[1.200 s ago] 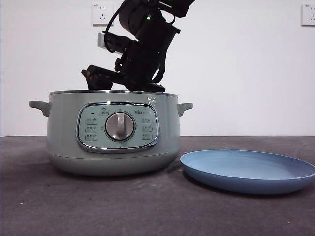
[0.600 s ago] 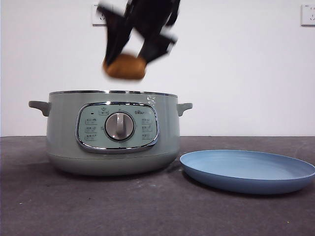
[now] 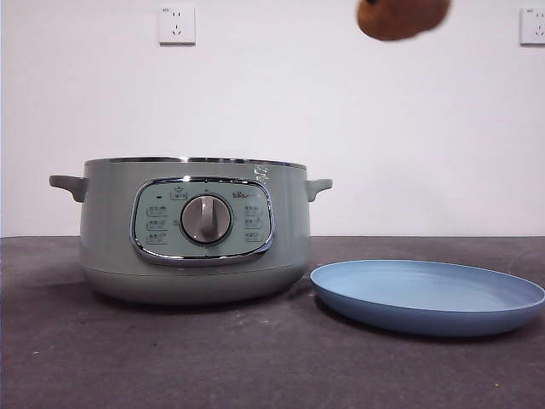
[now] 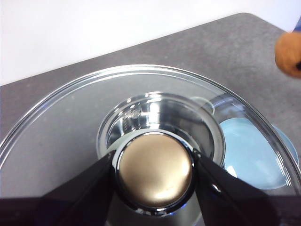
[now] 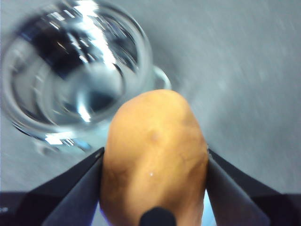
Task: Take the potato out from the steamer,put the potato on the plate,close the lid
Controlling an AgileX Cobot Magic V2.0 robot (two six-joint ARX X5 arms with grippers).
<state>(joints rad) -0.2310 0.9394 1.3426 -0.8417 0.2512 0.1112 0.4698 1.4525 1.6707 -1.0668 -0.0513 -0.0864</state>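
The orange-brown potato (image 5: 155, 155) sits between the jaws of my right gripper (image 5: 155, 153), which is shut on it. In the front view the potato (image 3: 402, 19) hangs at the top edge, high above the left half of the light-blue plate (image 3: 426, 294); the gripper itself is out of that frame. The sage-green steamer stands open, with no lid on it. My left gripper (image 4: 154, 165) is shut on the tan-topped knob of the glass lid (image 4: 61, 122) and holds it in the air over the steamer (image 4: 141, 110). Through the glass the plate (image 4: 244, 150) shows.
The dark table (image 3: 272, 366) runs in front of the steamer and plate. A white wall stands behind, with sockets (image 3: 176, 24) high up. The steamer's side handles (image 3: 68, 184) stick out left and right.
My right gripper has lifted the potato out of the steamer and carried it up and to the right, toward the plate's side. The arm has left the front view.
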